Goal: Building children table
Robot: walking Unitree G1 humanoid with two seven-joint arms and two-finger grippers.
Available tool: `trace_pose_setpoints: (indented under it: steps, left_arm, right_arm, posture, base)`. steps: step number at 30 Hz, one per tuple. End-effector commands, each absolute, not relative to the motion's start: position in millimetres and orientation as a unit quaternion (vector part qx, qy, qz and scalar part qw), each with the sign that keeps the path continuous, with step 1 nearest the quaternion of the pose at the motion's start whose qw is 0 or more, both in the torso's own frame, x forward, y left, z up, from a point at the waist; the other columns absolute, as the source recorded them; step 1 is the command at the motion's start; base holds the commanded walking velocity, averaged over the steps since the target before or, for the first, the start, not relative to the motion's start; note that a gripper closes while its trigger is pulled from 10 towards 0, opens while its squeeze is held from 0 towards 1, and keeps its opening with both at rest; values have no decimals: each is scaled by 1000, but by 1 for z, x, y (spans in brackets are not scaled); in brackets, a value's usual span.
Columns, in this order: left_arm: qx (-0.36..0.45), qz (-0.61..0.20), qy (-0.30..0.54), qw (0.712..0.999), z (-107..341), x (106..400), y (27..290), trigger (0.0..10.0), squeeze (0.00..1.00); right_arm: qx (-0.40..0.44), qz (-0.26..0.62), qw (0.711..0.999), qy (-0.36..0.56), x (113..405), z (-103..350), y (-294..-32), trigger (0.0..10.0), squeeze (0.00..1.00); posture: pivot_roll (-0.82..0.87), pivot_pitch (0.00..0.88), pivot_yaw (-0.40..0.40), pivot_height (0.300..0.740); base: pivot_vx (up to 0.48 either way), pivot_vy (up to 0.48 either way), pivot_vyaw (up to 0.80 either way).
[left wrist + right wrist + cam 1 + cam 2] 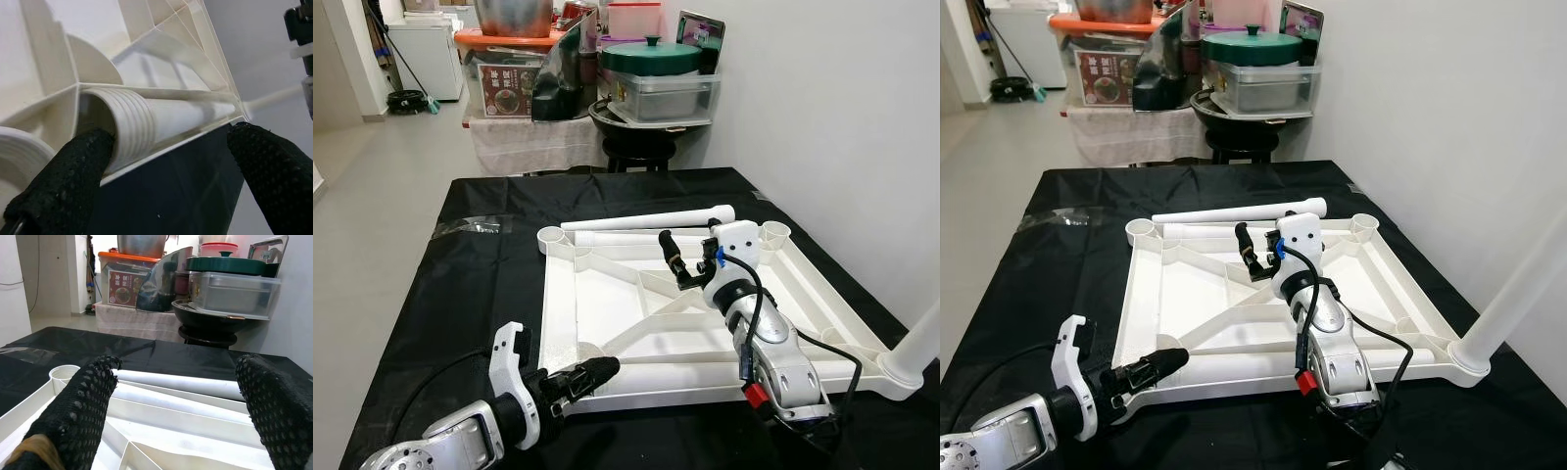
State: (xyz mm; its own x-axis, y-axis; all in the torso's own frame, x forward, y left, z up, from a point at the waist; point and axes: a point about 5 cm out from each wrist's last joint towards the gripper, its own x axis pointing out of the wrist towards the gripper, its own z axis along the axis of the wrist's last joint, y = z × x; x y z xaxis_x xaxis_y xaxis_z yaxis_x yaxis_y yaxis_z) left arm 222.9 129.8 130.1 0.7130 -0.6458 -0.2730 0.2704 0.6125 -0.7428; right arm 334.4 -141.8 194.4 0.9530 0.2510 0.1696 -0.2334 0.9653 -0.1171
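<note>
We are resting our left pincer [592, 373], fingers parted, at the inverted white table frame's [607, 294] near corner socket. Our right pincer [674, 257] is hovering open above the frame, gripping nothing. A loose leg tube [646, 221] is lying along the far rail.

**Clutter Behind the Black Cloth**

A black cloth [489, 294] covers the table. Beyond it, a green-lidded pot [651, 56] sits on a clear plastic container [668, 95], beside an orange-lidded box [507, 41]. A strip of clear tape is stuck on the cloth.

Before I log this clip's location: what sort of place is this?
Probably a home storage or utility corner: a green-lidded pot on a clear plastic box, an orange-lidded bin, and a black-covered table.
</note>
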Motion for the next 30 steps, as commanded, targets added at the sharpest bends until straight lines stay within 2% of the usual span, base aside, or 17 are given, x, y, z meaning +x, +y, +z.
trace_pose_setpoints:
  steps: [1,7,8,16,30]
  left_arm:
    - [-338,-270,311,846,121,215,128,10000,0]
    - [-325,-268,343,840,115,215,129,10000,0]
    - [-327,-259,340,843,117,224,134,10000,0]
    - [-317,-264,344,844,118,238,143,10000,0]
    - [-280,-313,377,826,110,253,143,10000,0]
  right_arm:
    - [-49,117,988,-85,336,193,-143,10000,0]
    - [-42,112,990,-80,337,192,-142,10000,0]
    - [-36,105,991,-77,337,191,-143,10000,0]
    - [-31,101,992,-73,336,189,-144,10000,0]
    - [-18,70,996,-53,339,185,-150,10000,0]
  posture:
    - [85,0,-26,740]
    - [85,0,-20,740]
    - [81,0,-18,740]
    - [80,0,-18,740]
    - [56,0,-13,740]
  base:
    - [0,0,0]
    - [0,0,0]
    - [0,0,0]
    - [0,0,0]
    - [0,0,0]
